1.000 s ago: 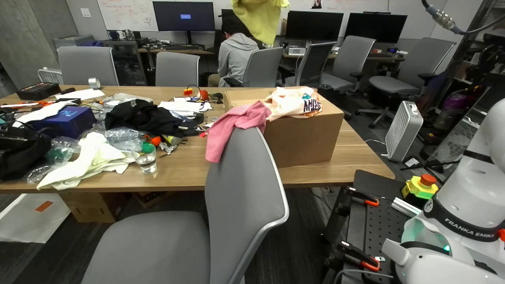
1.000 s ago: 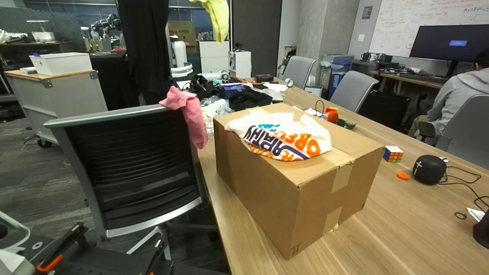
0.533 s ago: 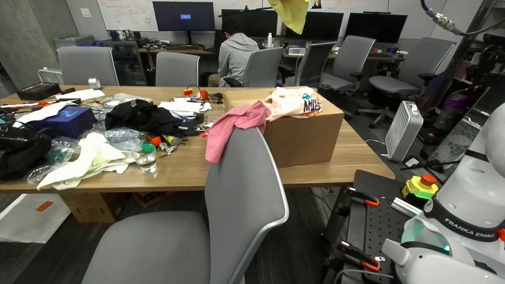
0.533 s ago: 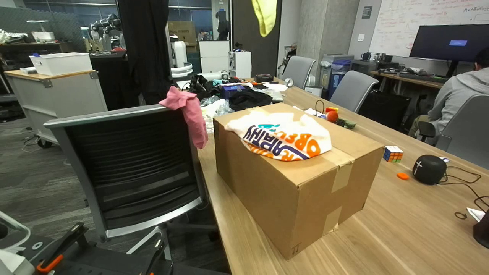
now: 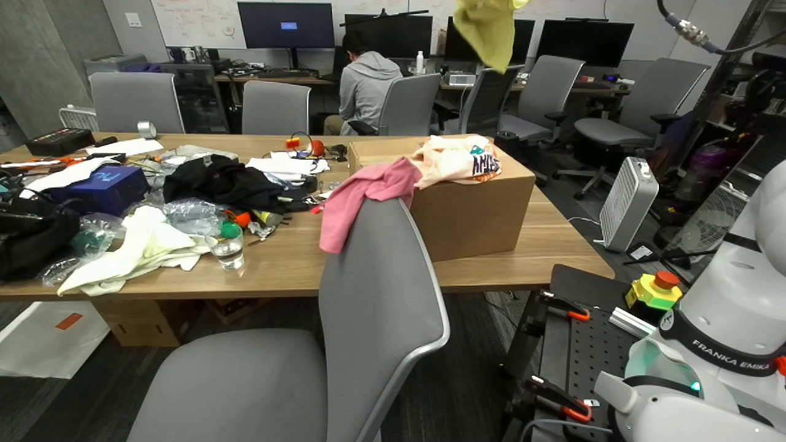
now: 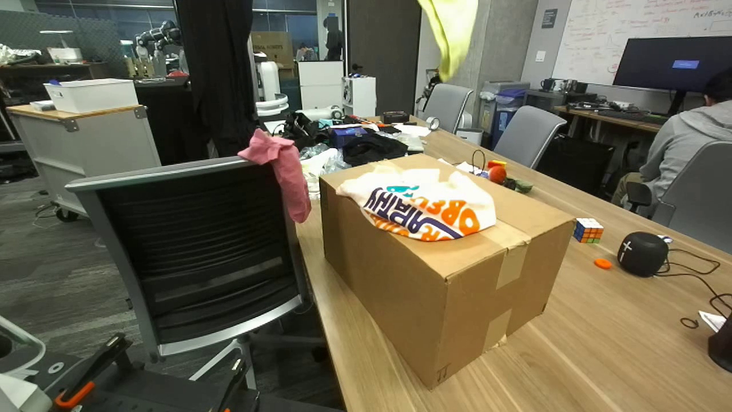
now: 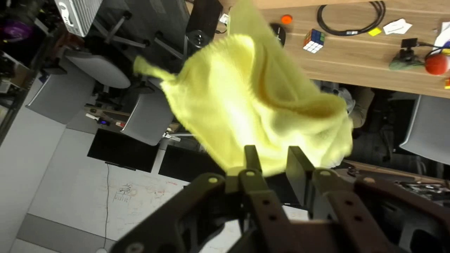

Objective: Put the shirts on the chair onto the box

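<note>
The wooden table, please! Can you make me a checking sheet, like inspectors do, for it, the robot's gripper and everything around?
Surface: flat brown wooden table, carrying a big brown cardboard box.
Job's things: peach-cream printed cloth shirt bunched on the box; pink cloth shirt draped over the back of the light grey fabric office chair; yellow-green cloth shirt in mid-air, higher than the box.
Clutter: crumpled black cloth, blue rectangular box and clear drinking glass, on the table.
Gripper: black two-fingered gripper, jaws parted; blur hides whether the yellow-green shirt touches it.
Cables: black cable coiled on the table.
Surroundings: seated person in a grey hoodie, smaller grey office chairs, black flat monitors.
</note>
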You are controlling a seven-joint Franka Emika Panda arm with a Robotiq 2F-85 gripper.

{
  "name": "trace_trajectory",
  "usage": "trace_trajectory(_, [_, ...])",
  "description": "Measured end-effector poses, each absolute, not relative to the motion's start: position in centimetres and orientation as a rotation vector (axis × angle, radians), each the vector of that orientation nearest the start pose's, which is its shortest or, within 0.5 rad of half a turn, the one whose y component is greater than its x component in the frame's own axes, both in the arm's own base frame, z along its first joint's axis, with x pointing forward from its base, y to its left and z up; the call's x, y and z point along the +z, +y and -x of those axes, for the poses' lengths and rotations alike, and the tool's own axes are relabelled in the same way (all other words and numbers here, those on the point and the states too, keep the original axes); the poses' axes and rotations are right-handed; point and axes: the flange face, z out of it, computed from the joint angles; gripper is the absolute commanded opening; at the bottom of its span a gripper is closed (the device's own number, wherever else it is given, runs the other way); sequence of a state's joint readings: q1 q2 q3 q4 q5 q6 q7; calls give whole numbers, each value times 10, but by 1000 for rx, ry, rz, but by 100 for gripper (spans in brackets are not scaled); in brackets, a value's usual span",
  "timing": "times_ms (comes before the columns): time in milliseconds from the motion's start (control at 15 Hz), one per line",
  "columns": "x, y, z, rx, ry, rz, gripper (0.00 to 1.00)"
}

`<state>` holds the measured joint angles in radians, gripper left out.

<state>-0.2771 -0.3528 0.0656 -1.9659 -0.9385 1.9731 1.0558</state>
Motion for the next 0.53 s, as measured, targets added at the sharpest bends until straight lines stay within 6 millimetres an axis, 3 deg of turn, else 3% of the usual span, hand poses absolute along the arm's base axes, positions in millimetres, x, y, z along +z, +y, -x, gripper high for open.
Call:
trace_trajectory(333, [674,-131,-460,808,-1114,-1990,99])
trace_trajectory(533, [667,-111,-466,798,-1057,-2039,100])
